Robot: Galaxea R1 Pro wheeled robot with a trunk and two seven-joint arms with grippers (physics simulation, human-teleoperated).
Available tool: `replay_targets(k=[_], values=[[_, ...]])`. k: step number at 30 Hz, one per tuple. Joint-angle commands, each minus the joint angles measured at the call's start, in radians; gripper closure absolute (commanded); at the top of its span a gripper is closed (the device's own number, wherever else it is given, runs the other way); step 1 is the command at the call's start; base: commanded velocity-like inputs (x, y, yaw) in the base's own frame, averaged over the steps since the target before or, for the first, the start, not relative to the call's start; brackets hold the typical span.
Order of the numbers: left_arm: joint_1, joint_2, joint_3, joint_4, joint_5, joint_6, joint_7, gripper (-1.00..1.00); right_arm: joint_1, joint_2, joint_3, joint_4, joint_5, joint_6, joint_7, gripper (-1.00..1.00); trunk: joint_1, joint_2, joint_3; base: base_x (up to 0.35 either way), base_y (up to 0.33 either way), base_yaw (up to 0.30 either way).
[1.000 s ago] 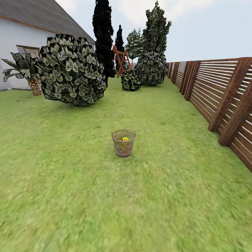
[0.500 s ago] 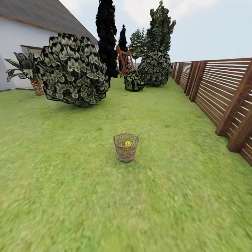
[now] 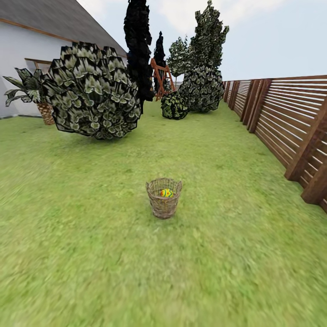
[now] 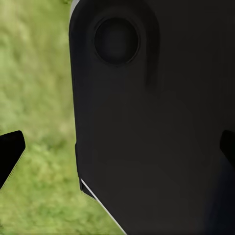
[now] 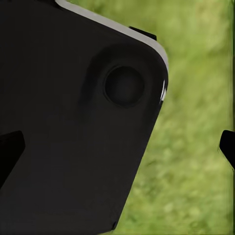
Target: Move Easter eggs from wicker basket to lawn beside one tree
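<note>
A: Left gripper status?
B: Two dark fingertips at opposite edges of the left wrist view, wide apart, nothing between them. A big black robot body panel sits right past the fingers and blocks most of what lies beyond. Grass off to the side of it.
A: Right gripper?
B: Same. Fingertips spread to the frame edges, holding nothing. Another black panel with a round recess just beyond them, lawn past that.
A: Basket?
B: Wicker basket stands upright on the lawn, well ahead of both grippers, centre of the head view. One Easter egg is visible inside near the rim, yellow with blue and red. Can't count the rest through the weave.
A: Anything in the way?
B: Open grass between robot and basket. Large round bush beyond the basket to the left, short palm by the white house. Dark tree behind the bush, smaller bushes and a wooden frame further back. Slat fence runs down the right side.
A: Change from a second ago?
B: Whole head view shifted: basket sits lower and slightly larger in frame, and the fence posts have slid right. That is camera motion; the basket itself hasn't moved on the grass.
</note>
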Motion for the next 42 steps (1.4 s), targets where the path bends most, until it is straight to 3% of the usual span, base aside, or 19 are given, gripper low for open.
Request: replay_targets(k=[1,42], values=[[0.000,0.000,0.000,-0.001,0.001,-0.001,0.001,-1.00,-0.001,0.000,0.004,0.001,0.001,-0.003,-0.001,-1.00,0.001,0.000,-0.001,0.315,0.000,0.000],[0.000,0.000,0.000,-0.001,0.001,0.000,0.001,-1.00,-0.001,-0.001,0.003,0.001,-0.002,-0.003,-0.001,-1.00,0.001,0.000,-0.001,0.315,0.000,0.000]])
